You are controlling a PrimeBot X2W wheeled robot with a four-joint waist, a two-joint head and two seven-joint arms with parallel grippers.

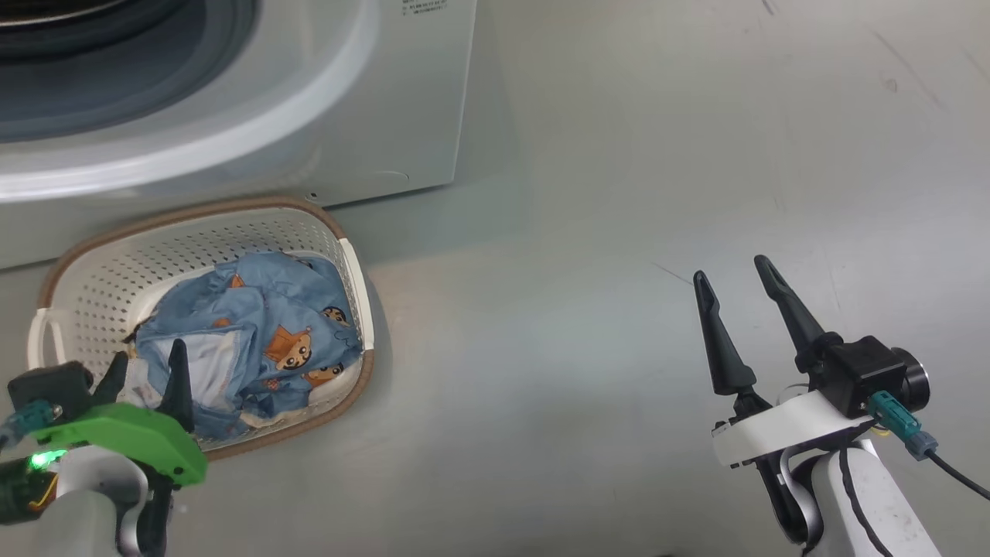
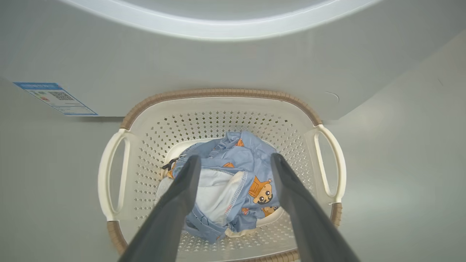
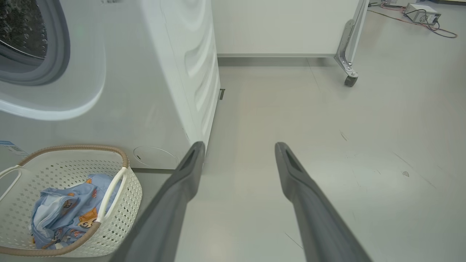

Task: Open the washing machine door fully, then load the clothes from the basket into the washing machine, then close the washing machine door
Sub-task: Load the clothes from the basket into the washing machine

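Clothes (image 2: pixel 225 196) lie bunched in the basket (image 2: pixel 218 92) beneath the wide-open left gripper (image 2: pixel 235 159), which should sink deep before closing.

A smooth pale grey-green floor (image 1: pixel 619 348) spreads under even, soft light, with a dull sheen and no hard shadows. Thin dark scratches and a small scuff (image 1: pixel 889 81) mark it toward 1 o'clock in the head view. In the right wrist view a plain white panel (image 3: pixel 284 25) stands at 12 o'clock, raised off the floor; its metal bracket (image 3: pixel 344 51) ends in a dark caster (image 3: pixel 350 80) at 1 o'clock. Farther off at 2 o'clock, a small grey box (image 3: pixel 422 12) lies on the floor with loose cables (image 3: pixel 442 32).
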